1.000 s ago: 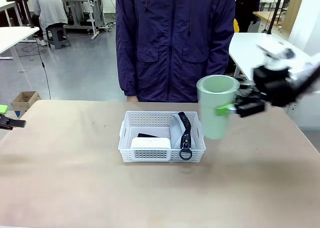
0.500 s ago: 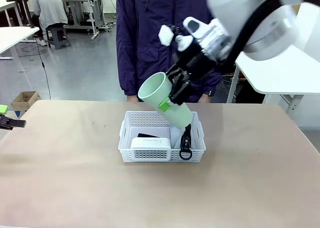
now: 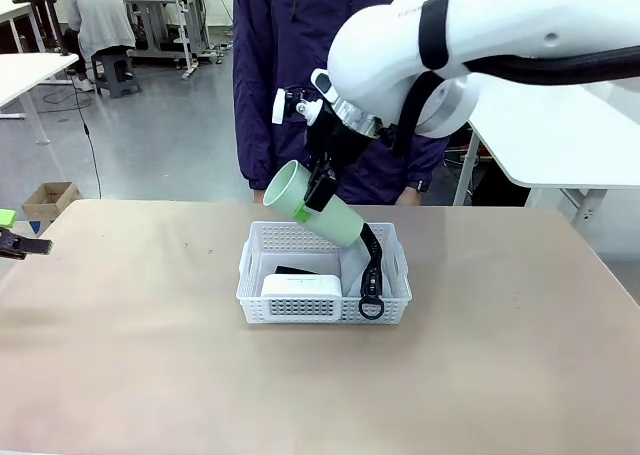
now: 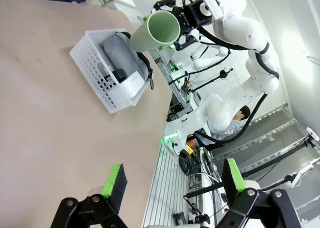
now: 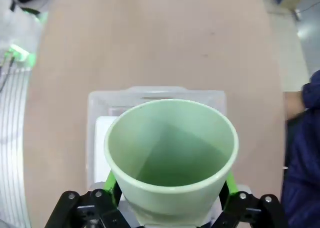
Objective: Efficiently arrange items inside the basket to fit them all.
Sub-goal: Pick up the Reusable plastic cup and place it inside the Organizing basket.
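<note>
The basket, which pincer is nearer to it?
Right. The right pincer holds the cup tilted over the basket; the left pincer is open, far off.

**My arms and grippers, present state**

Right arm: I come in from the right, high above the table, elbow raised, forearm reaching across the middle toward the far side. Wrist bent steeply downward and leftward.

Right gripper (image 3: 308, 203): my two green-padded fingers (image 5: 112, 184) are closed on the pale green cup (image 3: 315, 211), one on each side of its wall. I hold it tilted, mouth up and to the left, foot down to the right.

Left gripper (image 4: 172, 182): I hover at the table's far left edge. My fingers stand wide apart, nothing between the pads (image 4: 112, 179).
</note>
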Tool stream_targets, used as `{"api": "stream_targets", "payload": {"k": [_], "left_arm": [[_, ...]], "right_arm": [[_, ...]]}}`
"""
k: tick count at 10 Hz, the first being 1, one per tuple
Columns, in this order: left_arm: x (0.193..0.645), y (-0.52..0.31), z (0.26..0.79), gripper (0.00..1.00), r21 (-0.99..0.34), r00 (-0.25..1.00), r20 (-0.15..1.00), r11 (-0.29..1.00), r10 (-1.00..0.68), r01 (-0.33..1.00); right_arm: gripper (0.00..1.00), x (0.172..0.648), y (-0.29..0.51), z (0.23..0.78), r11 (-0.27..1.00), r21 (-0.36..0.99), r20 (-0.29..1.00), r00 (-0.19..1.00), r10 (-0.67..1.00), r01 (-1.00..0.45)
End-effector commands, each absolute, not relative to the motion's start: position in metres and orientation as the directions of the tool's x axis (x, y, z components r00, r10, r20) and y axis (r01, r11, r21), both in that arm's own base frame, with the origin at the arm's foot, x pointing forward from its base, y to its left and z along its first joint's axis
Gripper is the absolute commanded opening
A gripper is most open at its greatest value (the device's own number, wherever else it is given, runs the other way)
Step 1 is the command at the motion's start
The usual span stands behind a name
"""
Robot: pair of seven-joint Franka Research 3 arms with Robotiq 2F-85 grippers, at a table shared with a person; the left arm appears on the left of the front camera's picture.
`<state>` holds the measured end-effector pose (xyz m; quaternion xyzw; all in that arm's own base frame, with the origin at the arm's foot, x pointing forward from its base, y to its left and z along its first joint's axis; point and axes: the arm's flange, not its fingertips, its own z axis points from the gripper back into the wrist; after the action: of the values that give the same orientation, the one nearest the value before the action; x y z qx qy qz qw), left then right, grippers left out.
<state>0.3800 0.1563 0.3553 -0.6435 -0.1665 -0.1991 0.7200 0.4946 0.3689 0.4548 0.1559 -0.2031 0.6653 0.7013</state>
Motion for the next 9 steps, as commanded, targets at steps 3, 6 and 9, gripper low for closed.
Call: {"api": "stream_targets", "payload": {"k": [3, 6, 9], "left_arm": [[0.378, 0.154, 0.357, 1.00, -0.863, 0.868, 0.491, 0.098, -0.074, 0.496], [0.378, 0.154, 0.357, 1.00, -0.863, 0.868, 0.491, 0.098, -0.074, 0.496], [0.378, 0.154, 0.357, 1.00, -0.863, 0.868, 0.491, 0.098, -0.074, 0.496]], "right_arm": [[0.92, 0.495, 0.369, 0.455, 0.066, -0.052, 0.492, 0.032, 0.870, -0.996], [0.92, 0.507, 0.389, 0.447, 0.074, -0.105, 0.405, 0.025, 0.914, -0.992], [0.92, 0.520, 0.410, 0.428, 0.101, -0.083, 0.365, 0.064, 0.929, -0.991]]}}
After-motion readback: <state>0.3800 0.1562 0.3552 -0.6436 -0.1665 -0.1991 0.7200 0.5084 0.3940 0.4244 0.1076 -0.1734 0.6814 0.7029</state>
